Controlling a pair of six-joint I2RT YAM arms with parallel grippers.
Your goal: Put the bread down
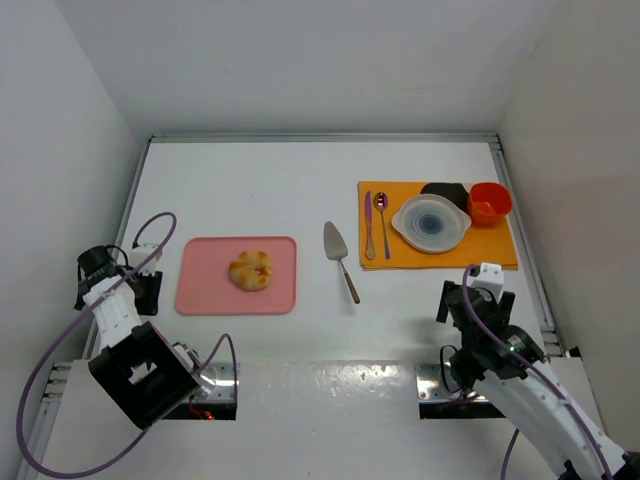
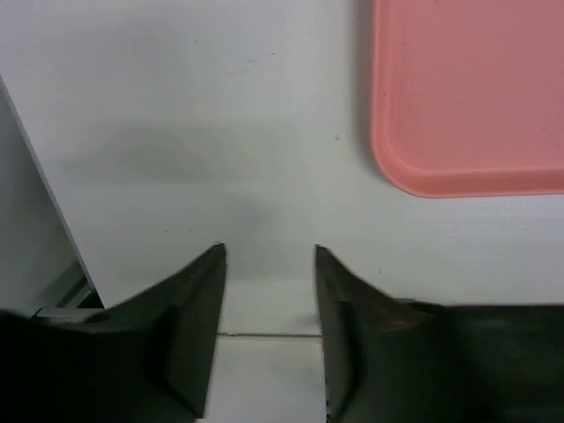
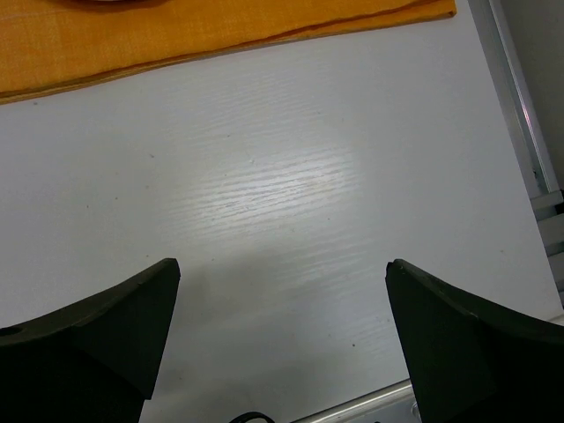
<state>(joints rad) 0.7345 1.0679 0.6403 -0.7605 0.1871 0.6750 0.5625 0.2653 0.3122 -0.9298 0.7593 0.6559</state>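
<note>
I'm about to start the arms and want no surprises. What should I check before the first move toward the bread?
1. The bread lies alone on the pink tray, free to grasp: ok.
2. The left gripper is open and holds nothing: ok.
3. The right gripper is open and holds nothing: ok.
4. The white plate on the orange mat holds no food: ok.
5. Low path from tray to mat is free: not ok. The cake server lies between them, so probably carry the bread above it.
6. Bread is loose on the tray, not stuck: cannot tell.
</note>
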